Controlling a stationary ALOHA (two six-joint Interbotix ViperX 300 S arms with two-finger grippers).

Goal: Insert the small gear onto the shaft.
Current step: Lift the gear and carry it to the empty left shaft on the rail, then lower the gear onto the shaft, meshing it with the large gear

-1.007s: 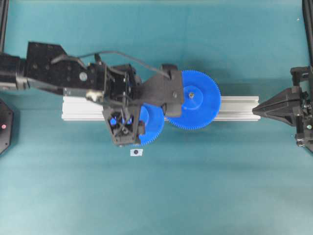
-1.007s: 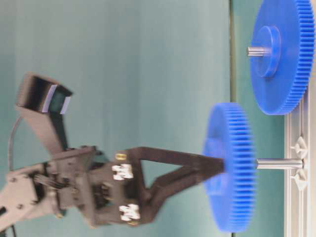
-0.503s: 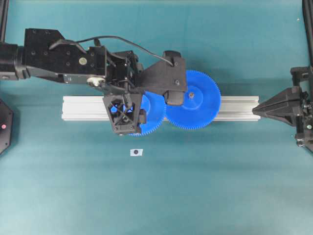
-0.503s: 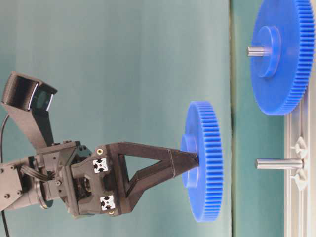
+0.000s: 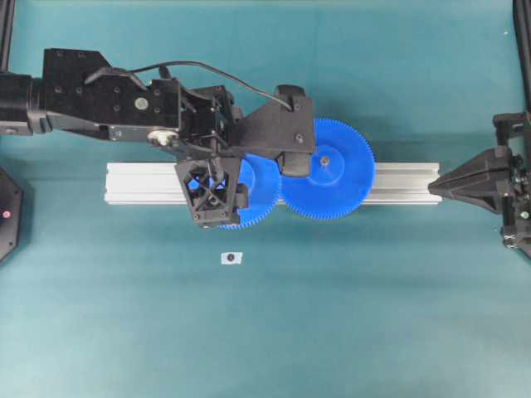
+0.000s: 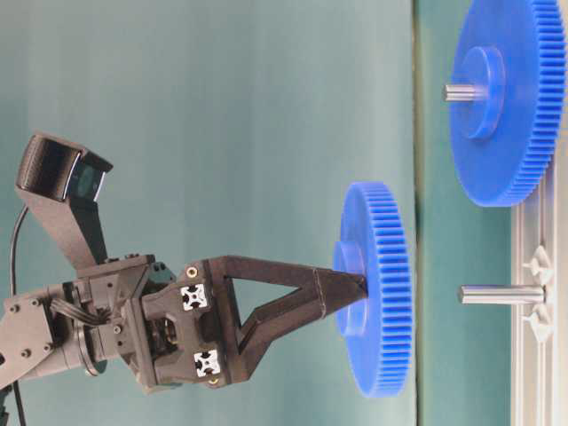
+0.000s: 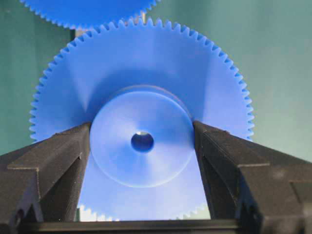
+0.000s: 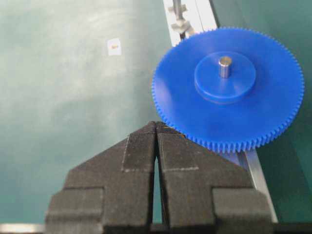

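Teal matting covers the tabletop, and in the overhead view the scene reads from the left arm at 9 o'clock across to the right arm at 3 o'clock. At the left, the left claw hangs above the left half of the ribbed aluminium rail, its two black fingers pinched on the raised hub of the small gear; the wrist view shows the hub squeezed from both sides with the dark centre hole between them. From table level the small gear stands clear of the shaft, a thin grey pin rising from the rail, with open air between the gear's face and the pin's tip; the hole sits roughly in line with the pin. Just toward 6 o'clock of the claw, a small white tag with a dark spot lies flat on the matting, apart from the rail. Moving right, the large gear is seated on its own pin over the middle of the rail, its teeth beside those of the small gear in the overhead view. At the far right, the right claw rests at the rail's right end with its fingertips pressed together, holding nothing.
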